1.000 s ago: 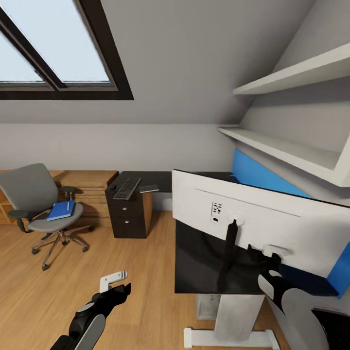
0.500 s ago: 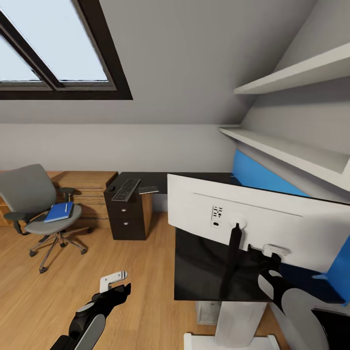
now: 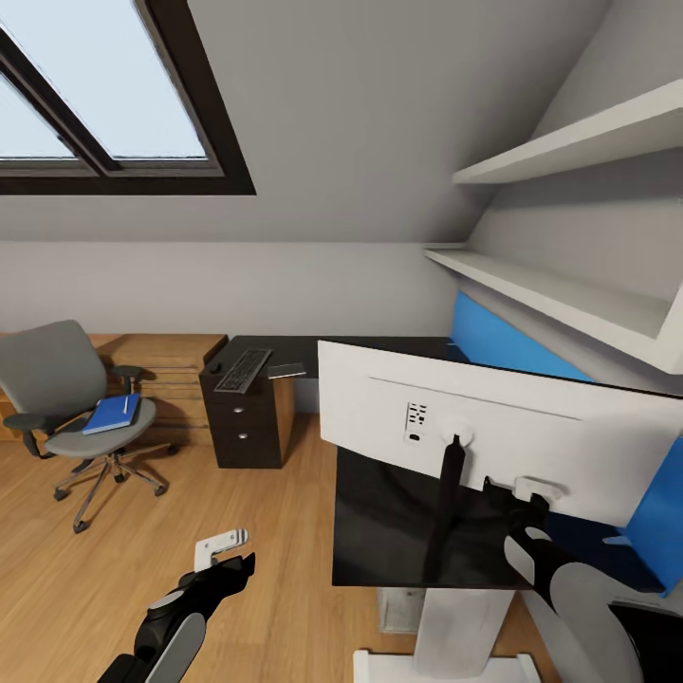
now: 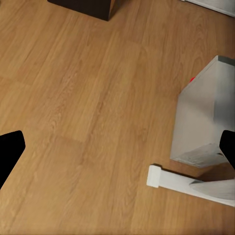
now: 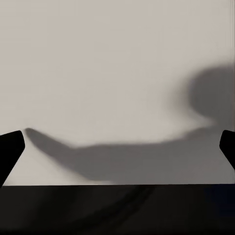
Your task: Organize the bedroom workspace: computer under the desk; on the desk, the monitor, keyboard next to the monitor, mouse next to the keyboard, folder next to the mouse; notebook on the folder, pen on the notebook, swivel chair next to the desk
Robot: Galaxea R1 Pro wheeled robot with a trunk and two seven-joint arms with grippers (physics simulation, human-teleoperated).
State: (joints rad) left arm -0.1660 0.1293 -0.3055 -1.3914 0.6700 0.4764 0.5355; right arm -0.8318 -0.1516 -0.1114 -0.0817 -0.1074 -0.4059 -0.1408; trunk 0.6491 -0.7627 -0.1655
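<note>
- Head view vs. 1 s back: whole pic slid left (skylight, drawers, chair all shifted together) = cam/base moving, not the objs.
- Monitor (image 3: 531, 446) at centre-right, white back toward cam, standing on desk (image 3: 379, 531). Left edge slid a bit more than the desk edge, so poss. nudged or just parallax; can't tell which.
- Right gripper (image 3: 512, 498) at lower right, just under monitor's bottom edge, same spot in frame as before. In right wrist view, fingertips (image 5: 11, 149) far apart at the frame sides, pincer spread wide, pinching nothing, monitor back close in front.
- Left gripper (image 3: 232, 555) at lower left, low over wood floor, unchanged. In left wrist view also spread wide, empty.
- Computer (image 4: 203, 122) pale box on the floor by the white desk leg (image 4: 181, 182); looks under desk already.
- Keyboard (image 3: 244, 370), mouse (image 3: 216, 367) and notebook (image 3: 286, 371) on far desk wing, centre-left, well apart from monitor.
- Folder (image 3: 111, 415) on swivel chair (image 3: 47, 370) seat at left, pen (image 3: 126, 405) lying on it.
- Meaning for task: monitor-on-desk step looks about met; prob. settling or repositioning. Keyboard/mouse regroup next to monitor, folder off chair, notebook + pen stack and chair placing not yet done. Both pincers free for that.
</note>
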